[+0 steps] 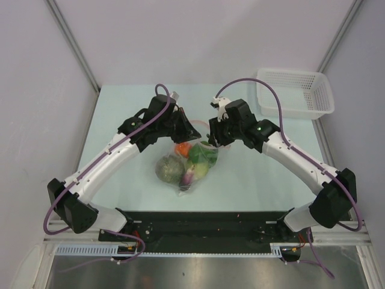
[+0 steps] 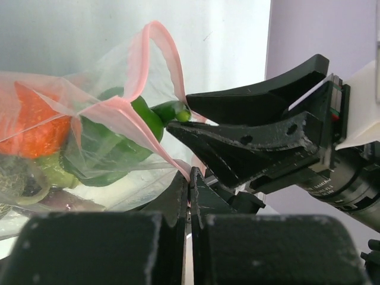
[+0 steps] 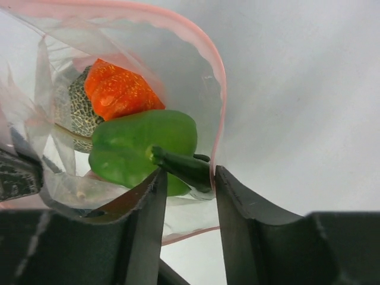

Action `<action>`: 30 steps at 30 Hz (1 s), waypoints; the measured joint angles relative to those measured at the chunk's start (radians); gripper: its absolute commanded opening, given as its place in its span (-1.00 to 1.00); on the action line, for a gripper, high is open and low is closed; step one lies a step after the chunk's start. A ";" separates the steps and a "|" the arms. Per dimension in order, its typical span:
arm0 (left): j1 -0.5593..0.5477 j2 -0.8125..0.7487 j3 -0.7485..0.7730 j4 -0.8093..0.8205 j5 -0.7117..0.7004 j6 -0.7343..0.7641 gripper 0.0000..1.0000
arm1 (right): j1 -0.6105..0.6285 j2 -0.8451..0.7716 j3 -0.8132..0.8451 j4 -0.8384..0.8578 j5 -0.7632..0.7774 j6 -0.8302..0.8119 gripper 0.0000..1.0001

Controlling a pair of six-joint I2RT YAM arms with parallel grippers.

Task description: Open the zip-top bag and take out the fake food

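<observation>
From above: the zip-top bag (image 1: pixel 187 167) lies on the table (image 1: pixel 120 120), with the left tool (image 1: pixel 182 129) and right tool (image 1: pixel 212 137) at its far end.
Left wrist: the left tool is pinched tight on the zip strip (image 2: pixel 155 62).
Right wrist: the right tool, narrow, is closing on the green pepper's stem.

The left arm (image 1: pixel 108 159) and right arm (image 1: pixel 301 159) are angling in from the lower corners of the top view toward its centre, where the left gripper (image 2: pixel 190 185) is pinching the zip-top bag (image 2: pixel 136 65) by its pink edge with fingers pressed together, and the right gripper (image 3: pixel 189 172) is closing on the green pepper's stem.
</observation>
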 measured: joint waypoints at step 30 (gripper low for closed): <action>0.000 -0.017 -0.046 0.032 0.023 0.000 -1.00 | 0.011 0.090 0.063 0.064 -0.006 -0.084 -0.02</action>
